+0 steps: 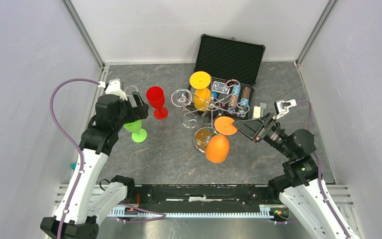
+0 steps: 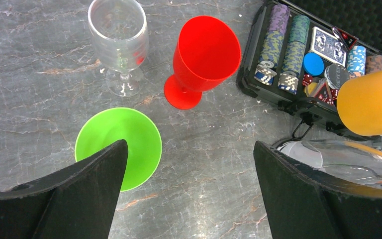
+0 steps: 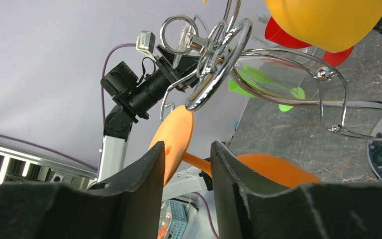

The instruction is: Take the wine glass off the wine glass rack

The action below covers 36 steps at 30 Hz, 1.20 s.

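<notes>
1. No word, brand or number can be read in any view.
2. The card box [image 2: 331,42] in the black case [image 2: 359,17] shows only a patterned face.
3. Marks on the grey disc [image 2: 336,74] and the poker chips [image 2: 278,45] are too small to read.

The chrome wire rack [image 1: 200,135] stands mid-table on its round mirrored base. An orange glass [image 1: 217,148] hangs bowl-down and tilted at its near side, foot by a curled arm. A yellow glass [image 1: 201,93] hangs at the far side.
</notes>
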Tool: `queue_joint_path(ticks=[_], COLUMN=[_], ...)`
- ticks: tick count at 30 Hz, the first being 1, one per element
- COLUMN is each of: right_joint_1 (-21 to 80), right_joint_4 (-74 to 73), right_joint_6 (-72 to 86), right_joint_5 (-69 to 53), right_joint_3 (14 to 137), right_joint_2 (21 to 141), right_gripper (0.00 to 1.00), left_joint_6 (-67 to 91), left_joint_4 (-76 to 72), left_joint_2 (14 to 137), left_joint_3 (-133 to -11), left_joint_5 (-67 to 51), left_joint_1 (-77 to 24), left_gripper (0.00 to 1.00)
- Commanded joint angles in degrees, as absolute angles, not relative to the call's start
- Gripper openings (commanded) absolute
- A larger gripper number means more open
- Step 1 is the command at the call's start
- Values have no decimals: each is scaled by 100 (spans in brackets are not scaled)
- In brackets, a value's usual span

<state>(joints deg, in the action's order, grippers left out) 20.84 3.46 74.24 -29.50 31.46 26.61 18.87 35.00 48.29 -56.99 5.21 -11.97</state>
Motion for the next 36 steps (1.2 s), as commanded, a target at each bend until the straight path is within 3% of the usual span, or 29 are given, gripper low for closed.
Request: queue_joint_path(ticks=[1,8,21,25,29,36], right_joint_1=[2076,2075,2079,2078,2075,2074], right_joint_4=[841,1624,1551,1716,1556,1188], right_joint_6=[7526,8044,8199,8427,8434,8401], right_joint_5=[-3120,-3371,-3823,-3938,-3925,-3841], right_joint_3=[3158,2912,2994,2981,3108,3350], right_joint_2=[2651,2686,2904,2942,2928,2836], right_gripper=[40,31,34,22,0,0], left_joint_6=[1745,1732,1717,1696,1696,1687], left_joint_4=[3342,3366,3392,3418,3428,3433], left_joint_2=[4860,4860,4869,4895,4905,4910], left_joint_3=[-5730,-5722,-5722,-5730,-5739,-5730], left_joint_5=[450,461,452,428,419,406], left_joint_1=[-1178,-1182,-1178,-1178,-1178,-1178], left_gripper=[100,100,100,100,100,100])
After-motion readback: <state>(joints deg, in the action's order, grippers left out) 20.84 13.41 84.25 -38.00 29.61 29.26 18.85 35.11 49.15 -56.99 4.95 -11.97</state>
